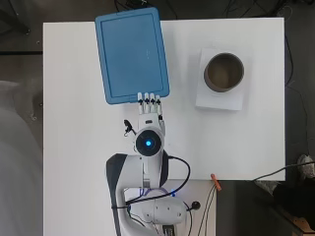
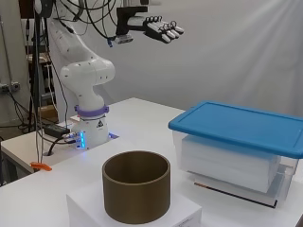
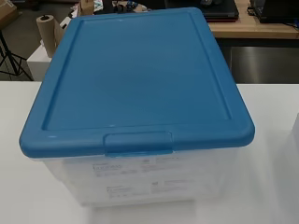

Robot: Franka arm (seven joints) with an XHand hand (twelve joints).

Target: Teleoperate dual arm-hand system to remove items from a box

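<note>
Overhead view gives us the layout most clearly: the clear plastic box (image 1: 132,54) stands at the far side of the white table (image 1: 74,123), and its blue lid (image 1: 129,49) is on it, closed. Our hand (image 1: 150,105) is in front of the near short edge of the box, and the fingers (image 1: 146,102) are straight, side by side, and hold nothing.

From the side we see that the hand (image 2: 158,27) is high above the table and well apart from the box (image 2: 227,165). We judge that we keep it there so that the wrist camera can look down at the whole lid before we descend. In the wrist view the lid's latch tab (image 3: 138,142) at the middle of the near edge faces us, and this is probably why we approach from this side: the tab is the natural place to lift.

Through the clear wall we see white flat items (image 2: 227,158) stacked inside, but we cannot tell what they are. Nothing is removed yet, because the lid must come off first.

To the right in the overhead view, a brown cylindrical container (image 1: 224,72) stands on a white block (image 1: 220,98), well apart from the box; maybe it is the place for the items.
</note>
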